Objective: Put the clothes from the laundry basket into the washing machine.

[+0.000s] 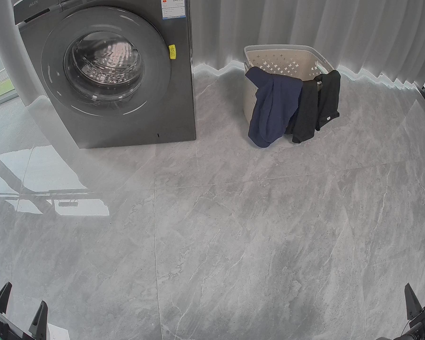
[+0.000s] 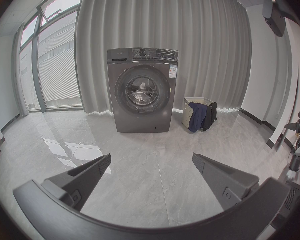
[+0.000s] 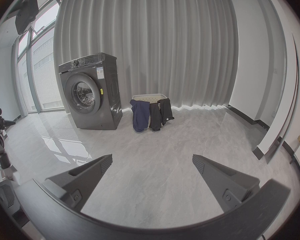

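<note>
Clothes [image 1: 274, 105] drape over the laundry basket [image 1: 278, 48] rim, upper right, easy to grab; the left end effector [image 1: 23, 301] and right end effector [image 1: 421, 282] stand apart, empty.

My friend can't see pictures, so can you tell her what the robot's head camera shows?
A grey front-loading washing machine stands on a shiny grey floor. Beside it, on the robot's right, a pale laundry basket sits before a white curtain. A navy garment and black clothes hang over the basket's front rim.
</note>
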Robot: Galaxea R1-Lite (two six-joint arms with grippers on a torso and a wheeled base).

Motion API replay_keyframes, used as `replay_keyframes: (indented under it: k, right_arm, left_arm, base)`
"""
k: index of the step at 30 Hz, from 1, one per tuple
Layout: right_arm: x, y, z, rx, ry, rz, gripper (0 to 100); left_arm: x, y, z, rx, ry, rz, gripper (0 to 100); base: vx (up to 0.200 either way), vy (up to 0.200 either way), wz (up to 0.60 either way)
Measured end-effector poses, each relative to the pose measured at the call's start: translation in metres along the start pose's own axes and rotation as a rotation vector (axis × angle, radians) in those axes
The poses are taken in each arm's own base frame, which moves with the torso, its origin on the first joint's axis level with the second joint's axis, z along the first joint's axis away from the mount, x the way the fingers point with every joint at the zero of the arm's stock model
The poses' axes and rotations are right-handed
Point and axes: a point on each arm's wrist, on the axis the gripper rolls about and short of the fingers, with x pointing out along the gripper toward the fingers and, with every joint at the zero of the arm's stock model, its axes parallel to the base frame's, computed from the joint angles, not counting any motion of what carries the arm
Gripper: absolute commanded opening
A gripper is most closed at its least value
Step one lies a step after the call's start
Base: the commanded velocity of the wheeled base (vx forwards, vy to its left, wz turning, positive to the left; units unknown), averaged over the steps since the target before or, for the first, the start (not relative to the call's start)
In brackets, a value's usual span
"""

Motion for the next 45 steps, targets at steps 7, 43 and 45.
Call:
replay_keyframes:
  k: [7,43,45]
  right_arm:
    - [0.0000,0.0000,0.0000,0.003,0.000,-0.002,100]
    - [0.0000,-0.0001,0.0000,0.007,0.000,-0.003,100]
    - [0.0000,-0.0001,0.0000,0.007,0.000,-0.003,100]
  left_arm:
    - [0.0000,0.0000,0.0000,-0.001,0.000,0.000,100]
    - [0.0000,0.0001,0.0000,-0.019,0.000,0.005,100]
    - [0.0000,0.0001,0.0000,-0.021,0.000,0.004,100]
  base:
    - [0.200,0.000,0.00]
    - [0.061,-0.067,0.08]
    - [0.000,0.000,0.00]
